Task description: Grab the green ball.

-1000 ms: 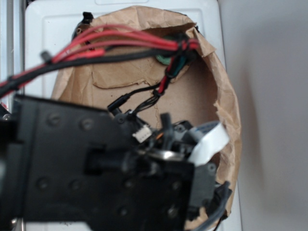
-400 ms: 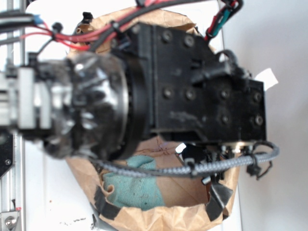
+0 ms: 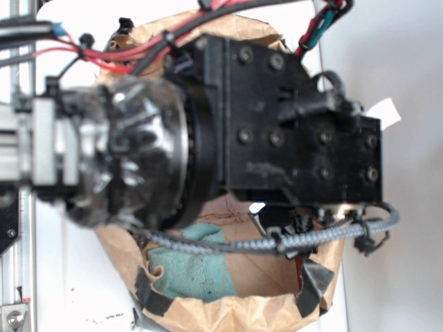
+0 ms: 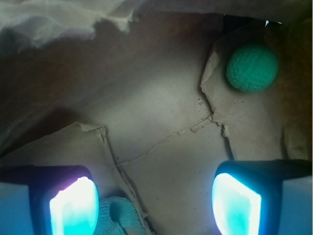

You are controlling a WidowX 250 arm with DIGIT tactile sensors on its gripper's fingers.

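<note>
Brown paper bag [image 4: 161, 117] lies open, its floor creased. Green ball [image 4: 252, 68] rests at 1 o'clock in wrist view, against the bag wall. Hand [image 4: 154, 205] spread, empty, short of it. Teal cloth [image 3: 190, 266] at 6 o'clock, beside the left finger; likely a distractor.

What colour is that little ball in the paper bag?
Green, with a finely dimpled surface. The ball shows best in the wrist view.

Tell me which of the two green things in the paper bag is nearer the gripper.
The teal cloth, showing between the open gripper's fingers at the wrist view's bottom edge. The green ball lies far off, upper right.
</note>
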